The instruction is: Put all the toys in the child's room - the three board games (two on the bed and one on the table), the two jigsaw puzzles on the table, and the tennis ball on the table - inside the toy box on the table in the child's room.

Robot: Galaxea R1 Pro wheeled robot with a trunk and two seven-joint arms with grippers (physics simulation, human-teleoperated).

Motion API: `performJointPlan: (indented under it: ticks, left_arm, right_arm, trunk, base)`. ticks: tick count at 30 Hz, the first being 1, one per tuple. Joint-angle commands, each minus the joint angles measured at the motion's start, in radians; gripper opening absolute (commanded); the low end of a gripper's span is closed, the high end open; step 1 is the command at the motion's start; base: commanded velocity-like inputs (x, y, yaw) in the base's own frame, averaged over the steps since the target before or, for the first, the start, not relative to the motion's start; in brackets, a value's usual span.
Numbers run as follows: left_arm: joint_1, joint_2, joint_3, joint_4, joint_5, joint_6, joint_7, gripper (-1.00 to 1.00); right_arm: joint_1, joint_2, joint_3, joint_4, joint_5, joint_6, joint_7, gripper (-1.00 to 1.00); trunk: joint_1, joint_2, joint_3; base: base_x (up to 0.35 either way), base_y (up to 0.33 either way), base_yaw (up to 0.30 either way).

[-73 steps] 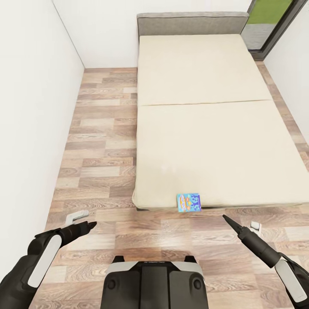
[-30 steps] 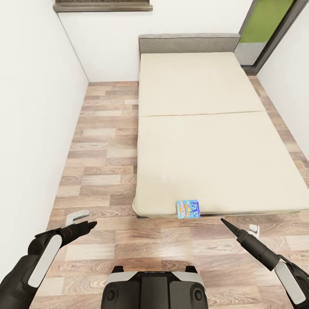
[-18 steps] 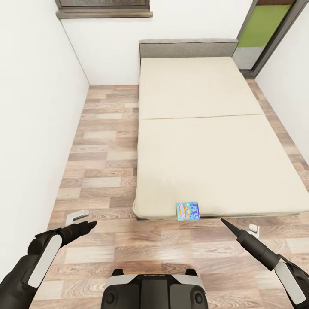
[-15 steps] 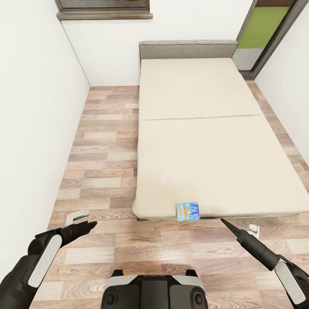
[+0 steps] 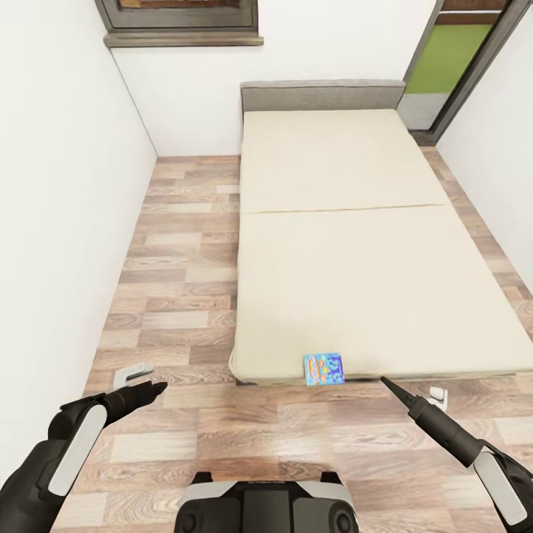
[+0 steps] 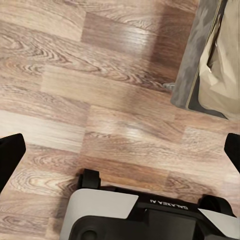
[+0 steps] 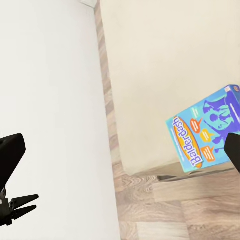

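Camera: pulled back; more window frame (image 5: pixel 181 22) visible.
Blue board game (image 5: pixel 324 368): unmoved, bed (image 5: pixel 355 244) foot edge.
Left gripper (image 5: pixel 152 389), right gripper (image 5: pixel 388 384): fingers spread, empty.

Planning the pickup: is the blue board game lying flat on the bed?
Yes. The blue board game lies flat at the bed foot edge, printed face up.

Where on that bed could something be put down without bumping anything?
Almost anywhere: the bed is bare from the headboard to the foot. The one occupied spot is the foot edge, where the small blue board game sits. The wood floor alongside also looks open.
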Motion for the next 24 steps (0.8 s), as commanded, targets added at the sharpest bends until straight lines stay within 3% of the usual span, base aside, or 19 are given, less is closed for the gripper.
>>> performJointPlan:
  ticks: [1,24]
  left_arm:
    - [0.0,0.0,0.0,-0.001,0.011,0.004,0.009,1.0]
    - [0.0,0.0,0.0,-0.003,0.011,0.004,0.009,1.0]
  right_arm:
    - [0.0,0.0,0.0,0.0,-0.007,0.009,0.002,1.0]
    - [0.0,0.0,0.0,0.0,-0.007,0.008,0.002,1.0]
  trunk:
    - [0.001,-0.001,0.001]
    - [0.001,-0.001,0.038]
  base:
    - [0.0,0.0,0.0]
    - [0.0,0.0,0.0]
